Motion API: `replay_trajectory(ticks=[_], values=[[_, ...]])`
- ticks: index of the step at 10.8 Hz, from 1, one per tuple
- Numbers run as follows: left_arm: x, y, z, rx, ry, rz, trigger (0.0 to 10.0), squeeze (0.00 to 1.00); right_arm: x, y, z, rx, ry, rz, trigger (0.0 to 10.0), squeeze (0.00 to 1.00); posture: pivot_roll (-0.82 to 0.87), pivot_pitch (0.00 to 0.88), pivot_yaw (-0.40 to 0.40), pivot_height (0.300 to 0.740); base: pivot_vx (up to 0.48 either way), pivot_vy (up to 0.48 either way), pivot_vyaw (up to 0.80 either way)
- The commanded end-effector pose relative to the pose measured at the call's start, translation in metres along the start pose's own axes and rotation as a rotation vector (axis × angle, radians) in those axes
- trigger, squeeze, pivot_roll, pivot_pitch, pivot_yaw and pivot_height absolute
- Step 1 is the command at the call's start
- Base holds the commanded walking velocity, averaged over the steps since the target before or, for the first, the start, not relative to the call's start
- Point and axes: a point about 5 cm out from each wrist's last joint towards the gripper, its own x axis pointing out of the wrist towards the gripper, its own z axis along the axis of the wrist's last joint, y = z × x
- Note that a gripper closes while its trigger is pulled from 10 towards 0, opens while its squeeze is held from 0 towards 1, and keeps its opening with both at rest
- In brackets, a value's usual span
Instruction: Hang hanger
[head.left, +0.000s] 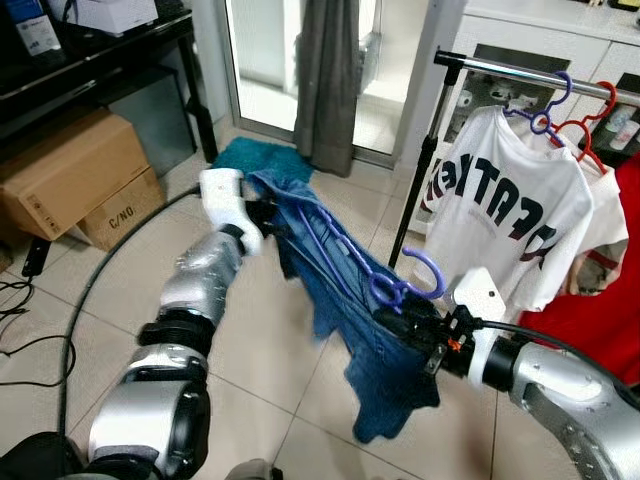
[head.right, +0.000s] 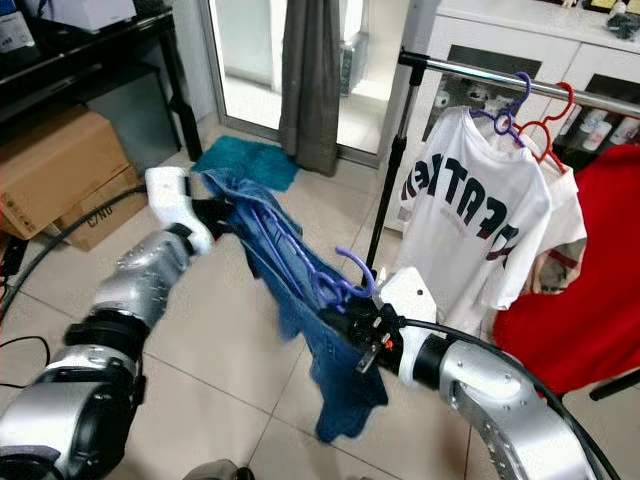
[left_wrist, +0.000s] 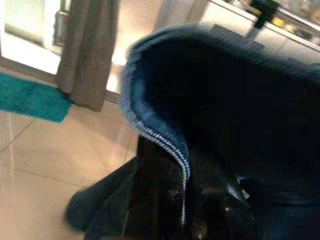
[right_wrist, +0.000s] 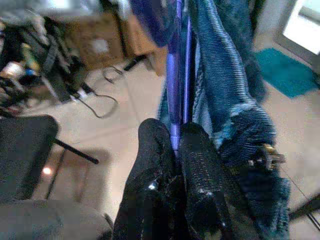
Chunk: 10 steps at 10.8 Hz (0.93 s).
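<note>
Left eye view: white T-shirt (head.left: 510, 215) crowds rail (head.left: 530, 72) beside hanger (head.left: 375, 275).

— Hangers, go! Counting three: one purple hanger (head.left: 380, 275) carrying denim, plus a second purple hanger (head.left: 545, 110) and one red hanger (head.left: 590, 125) up on the rail.

— Rails? Just one clothes rail (head.left: 520, 72).

— Garments next. One pair of blue jeans (head.left: 340, 290), one white printed T-shirt (head.left: 510, 215), one red garment (head.left: 600, 270). A further pale top behind the T-shirt, hard to tell apart.

— Grippers: two. Left gripper (head.left: 262, 215) clamped in the denim, right gripper (head.left: 400, 320) pinched on the purple hanger.

— Cardboard boxes, two: larger box (head.left: 65, 170) above, smaller box (head.left: 120, 210) below.

— One teal mat (head.left: 262, 157), one grey curtain (head.left: 330, 80).
</note>
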Motion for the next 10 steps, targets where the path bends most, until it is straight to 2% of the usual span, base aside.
replay_trajectory(ticks=[1, 2, 3, 4, 6, 7, 8, 10], values=[[0.007, -0.017, 0.011, 0.059, -0.036, -0.087, 0.0, 0.0, 0.005, -0.016, -0.012, -0.008, 0.06, -0.144, 0.0, 0.0, -0.01, 0.0, 0.018, 0.74, 0.0, 0.0, 0.0], [0.008, -0.032, 0.004, 0.111, -0.012, -0.163, 0.0, 0.0, 0.01, -0.026, -0.016, -0.016, 0.091, -0.241, 0.0, 0.0, -0.01, 0.0, 0.018, 0.74, 0.0, 0.0, 0.0], [0.009, -0.049, -0.006, 0.166, 0.013, -0.223, 0.0, 0.0, 0.02, -0.034, -0.018, 0.016, 0.136, -0.344, 0.0, 0.0, -0.01, 0.0, 0.018, 0.74, 0.0, 0.0, 0.0], [0.01, -0.052, -0.009, 0.208, 0.025, -0.22, 0.0, 0.0, 0.026, -0.03, -0.02, -0.063, 0.23, -0.314, 0.0, 0.0, -0.01, 0.0, 0.016, 0.74, 0.0, 0.0, 0.0], [0.01, -0.046, -0.005, 0.263, 0.026, -0.177, 0.0, 0.0, 0.027, -0.017, -0.029, -0.12, 0.316, -0.19, 0.0, 0.0, 0.0, 0.0, 0.019, 0.74, 0.0, 0.0, 0.0], [0.009, -0.041, -0.003, 0.281, 0.027, -0.148, 0.0, 0.0, 0.025, -0.012, -0.026, -0.113, 0.28, -0.14, 0.0, 0.0, 0.0, 0.004, 0.009, 0.74, 0.0, 0.0, 0.0], [0.007, -0.033, -0.001, 0.276, 0.015, -0.096, 0.0, 0.0, 0.018, -0.007, -0.017, -0.1, 0.186, -0.069, 0.0, 0.0, 0.0, 0.005, 0.006, 0.74, 0.0, 0.0, 0.0], [0.007, -0.017, 0.006, 0.204, -0.013, 0.016, 0.0, 0.0, -0.002, -0.007, -0.006, -0.076, 0.078, 0.009, 0.0, 0.0, -0.01, 0.002, 0.001, 0.74, 0.0, 0.0, 0.0]])
